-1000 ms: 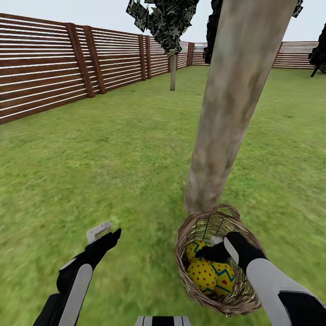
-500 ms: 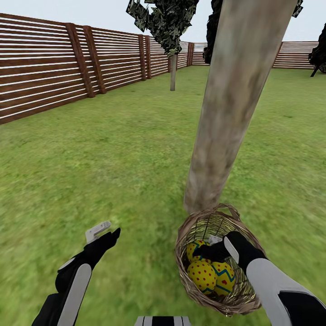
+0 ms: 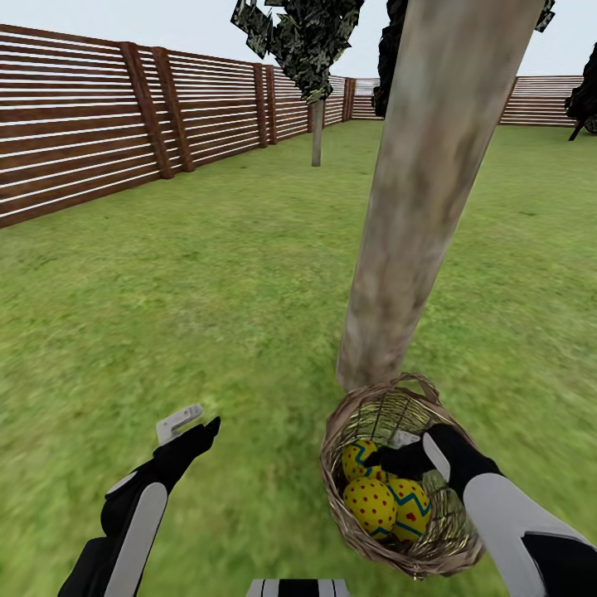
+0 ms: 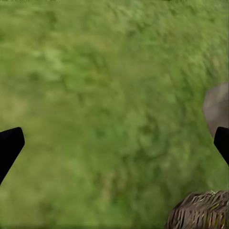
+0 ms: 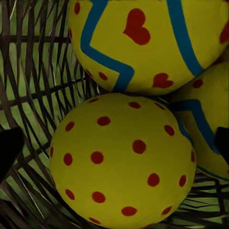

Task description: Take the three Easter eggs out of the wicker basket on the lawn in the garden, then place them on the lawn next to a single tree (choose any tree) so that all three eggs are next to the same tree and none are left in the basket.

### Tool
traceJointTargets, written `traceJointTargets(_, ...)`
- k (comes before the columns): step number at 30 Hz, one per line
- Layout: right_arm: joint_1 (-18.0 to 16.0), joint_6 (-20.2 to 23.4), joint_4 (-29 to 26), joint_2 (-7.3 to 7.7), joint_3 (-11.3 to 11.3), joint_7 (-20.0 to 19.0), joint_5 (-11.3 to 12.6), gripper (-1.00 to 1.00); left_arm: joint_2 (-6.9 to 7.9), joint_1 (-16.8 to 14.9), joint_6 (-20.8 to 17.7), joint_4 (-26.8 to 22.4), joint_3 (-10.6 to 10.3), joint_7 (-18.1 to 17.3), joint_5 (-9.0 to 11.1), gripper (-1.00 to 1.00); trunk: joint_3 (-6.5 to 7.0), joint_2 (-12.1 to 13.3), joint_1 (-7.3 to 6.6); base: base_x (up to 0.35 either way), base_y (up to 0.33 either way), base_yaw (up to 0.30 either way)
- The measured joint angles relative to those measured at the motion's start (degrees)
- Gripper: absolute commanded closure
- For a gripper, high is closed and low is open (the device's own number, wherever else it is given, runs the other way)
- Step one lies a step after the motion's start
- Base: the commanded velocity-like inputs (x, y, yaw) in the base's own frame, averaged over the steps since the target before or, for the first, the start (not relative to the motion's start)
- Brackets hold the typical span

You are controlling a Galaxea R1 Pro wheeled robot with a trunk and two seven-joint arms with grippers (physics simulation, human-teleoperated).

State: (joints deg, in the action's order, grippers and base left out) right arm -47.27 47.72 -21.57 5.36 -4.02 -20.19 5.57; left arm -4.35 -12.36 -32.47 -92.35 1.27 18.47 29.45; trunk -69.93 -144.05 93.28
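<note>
Easter eggs yellow, red-dotted, blue zigzags | right tool spread | left tool spread

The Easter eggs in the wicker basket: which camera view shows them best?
The right wrist view: the Easter eggs appear close up, with red dots, hearts and blue zigzags clear against the wicker basket weave. The head view shows the eggs small, partly covered by the right gripper. The left wrist view catches a bit of the basket rim.

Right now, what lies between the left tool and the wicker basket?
Only bare lawn. The head view shows grass alone between the left tool and the wicker basket, which stands at the tree.
</note>
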Motion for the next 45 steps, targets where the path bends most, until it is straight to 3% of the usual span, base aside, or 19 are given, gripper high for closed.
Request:
traceJointTargets(15, 0.0, 0.0, 0.0, 0.46, -0.1, 0.0, 0.0, -1.0, 0.08, 0.0, -0.1, 0.0, 0.1, 0.0, 0.0, -1.0, -3.1, -0.2, 0.36, 0.0, 0.0, 0.0)
traceJointTargets(27, 0.0, 0.0, 0.4, 0.23, 0.0, -0.2, 0.3, -1.0, 0.08, 0.0, -0.1, 0.0, 0.2, 0.0, 0.0, -1.0, -3.1, -0.2, 0.36, 0.0, 0.0, 0.0)
traceJointTargets(32, 0.0, 0.0, 0.4, 0.34, 0.0, -0.2, 0.3, -1.0, 0.08, 0.0, -0.2, 0.0, 0.2, 0.0, 0.0, -1.0, -4.21, -0.3, 0.49, 0.0, 0.0, 0.0)
traceJointTargets(45, 0.0, 0.1, 0.6, 0.19, 0.1, -1.7, 0.3, -1.0, 0.08, 0.0, -0.2, -0.1, 0.3, 0.0, 0.0, -1.0, -4.66, -0.3, 0.54, 0.0, 0.0, 0.0)
